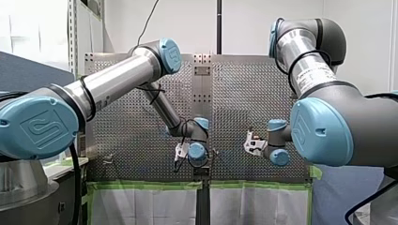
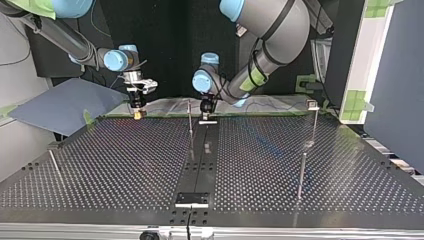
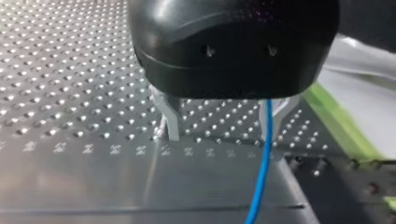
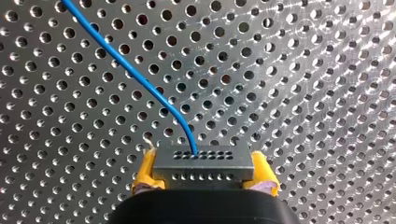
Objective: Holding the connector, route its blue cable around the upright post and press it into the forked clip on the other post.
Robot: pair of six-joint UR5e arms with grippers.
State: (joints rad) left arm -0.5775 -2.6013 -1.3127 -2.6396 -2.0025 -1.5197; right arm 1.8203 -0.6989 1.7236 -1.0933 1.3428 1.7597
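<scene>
Now, connector: clamped between the yellow pads of my right gripper, its long axis lying across the jaws and its holed face pointing ahead over the perforated table.
Blue cable: it leaves one hole in that face and curves off ahead and to one side. In the left wrist view it runs between the metal fingers, hard by one of them.
Left jaws: my left gripper stands spread, low over the table, pinching nothing that I can see.
Upright post: in the top view it rises between the two grippers, my right one at its left and my left one just at its right.
Clip post: away at the top view's right, well apart from the connector. The fork is too small to make out.
Key relation: as I judge it, the connector has to cross past the upright post towards the clip side. My left arm is the nearer to that clip.
Writing: the label band on my right arm is too small to read. The joint cap carries a logo but no legible words.
</scene>
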